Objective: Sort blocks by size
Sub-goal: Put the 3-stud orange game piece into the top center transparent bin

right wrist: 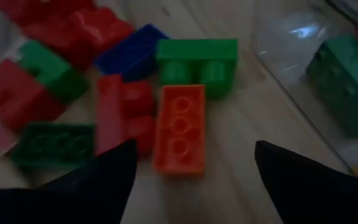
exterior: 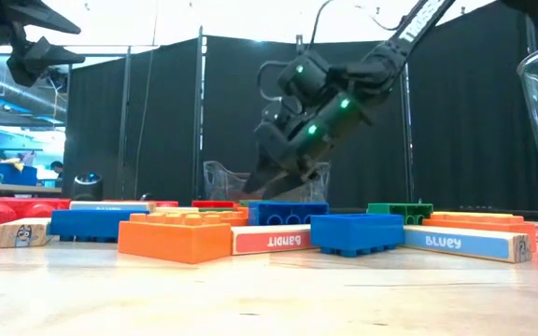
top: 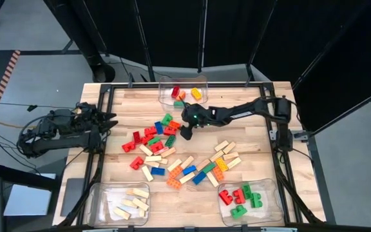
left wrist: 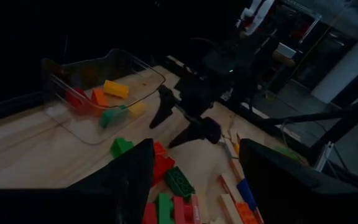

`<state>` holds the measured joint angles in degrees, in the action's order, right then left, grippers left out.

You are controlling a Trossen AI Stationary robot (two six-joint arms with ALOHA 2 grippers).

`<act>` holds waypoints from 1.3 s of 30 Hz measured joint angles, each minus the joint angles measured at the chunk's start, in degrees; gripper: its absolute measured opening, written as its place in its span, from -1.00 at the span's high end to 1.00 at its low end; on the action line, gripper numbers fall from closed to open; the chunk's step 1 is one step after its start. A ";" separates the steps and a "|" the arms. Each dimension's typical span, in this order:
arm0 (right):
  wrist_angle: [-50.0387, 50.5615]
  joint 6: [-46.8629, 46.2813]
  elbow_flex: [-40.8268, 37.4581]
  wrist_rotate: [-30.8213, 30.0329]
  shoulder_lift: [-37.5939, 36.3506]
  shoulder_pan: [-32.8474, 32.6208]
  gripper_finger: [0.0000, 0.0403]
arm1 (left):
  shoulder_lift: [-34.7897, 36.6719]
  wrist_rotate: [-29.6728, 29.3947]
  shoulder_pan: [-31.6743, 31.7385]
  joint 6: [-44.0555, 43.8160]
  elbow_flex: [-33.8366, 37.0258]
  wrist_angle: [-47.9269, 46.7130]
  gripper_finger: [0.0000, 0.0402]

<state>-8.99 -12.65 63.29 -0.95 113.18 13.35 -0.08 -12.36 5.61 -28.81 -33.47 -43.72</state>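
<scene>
Red, green, blue, orange and yellow studded bricks and pale tan wooden bars (top: 172, 154) lie scattered on the middle of the wooden table. My right gripper (top: 185, 133) is open and hovers just above the pile's far end. In the right wrist view its fingers (right wrist: 194, 180) stand on either side of the near end of an orange brick (right wrist: 180, 127) and touch nothing. That brick lies flat beside a red brick (right wrist: 124, 115) and a green one (right wrist: 197, 59). My left gripper (top: 110, 120) is open and empty, raised at the table's left edge.
Three clear bins stand on the table. The far-middle bin (top: 165, 84) holds small coloured bricks. The near-left bin (top: 102, 193) holds tan bars. The near-right bin (top: 275, 193) holds red and green bricks. Bare wood lies at the table's far left and far right.
</scene>
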 joint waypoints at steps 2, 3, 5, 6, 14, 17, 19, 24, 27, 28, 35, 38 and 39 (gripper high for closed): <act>0.16 0.02 1.24 0.76 1.81 0.19 -0.79 | 0.00 -0.04 0.00 0.06 0.00 0.00 -0.22; 0.03 0.21 1.79 0.92 2.69 0.10 -0.83 | 0.00 -0.04 0.02 0.08 0.00 -0.11 -0.22; -0.08 0.82 3.04 0.63 4.46 -0.07 -0.89 | 0.00 -0.06 0.00 0.10 0.00 -0.24 -0.22; -0.30 0.53 3.60 0.22 5.54 -0.11 -0.92 | 0.00 -0.09 0.01 0.08 0.00 -0.62 -0.22; -0.13 -1.75 6.34 -1.32 9.33 0.33 -0.86 | 0.00 -0.50 0.00 0.03 0.00 -2.77 -0.22; 0.63 -2.68 6.33 -3.17 9.00 0.30 -0.69 | 0.00 -0.67 0.01 0.08 0.00 -2.79 -0.22; 1.55 -4.94 6.35 -3.34 8.66 0.34 -0.50 | 0.00 -0.88 0.00 0.10 0.00 -2.74 -0.22; 3.54 -8.64 6.31 -4.77 8.42 -0.93 0.23 | 0.00 -1.27 0.01 0.16 0.00 -3.01 -0.22; 3.60 -9.92 6.20 -4.35 7.91 -2.50 0.26 | 0.00 -1.28 0.00 0.23 0.00 -2.99 -0.22; 3.50 -10.14 6.12 -3.93 7.73 -3.00 0.26 | 0.00 -1.28 0.00 0.23 0.00 -2.99 -0.22; 2.97 -13.70 5.94 -3.03 3.93 -5.38 0.26 | 0.00 -1.27 0.00 0.23 0.00 -3.00 -0.22; 1.95 -13.00 5.93 -6.79 -0.83 -5.99 0.26 | 0.00 -1.26 0.02 0.23 0.00 -3.02 -0.22; 1.73 -12.10 5.94 -9.26 -2.91 -6.16 0.26 | 0.00 -1.25 0.00 0.23 0.00 -3.02 -0.22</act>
<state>-7.26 -24.75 69.23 -10.21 110.27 7.20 -0.08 -13.61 5.61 -28.58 -33.47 -46.75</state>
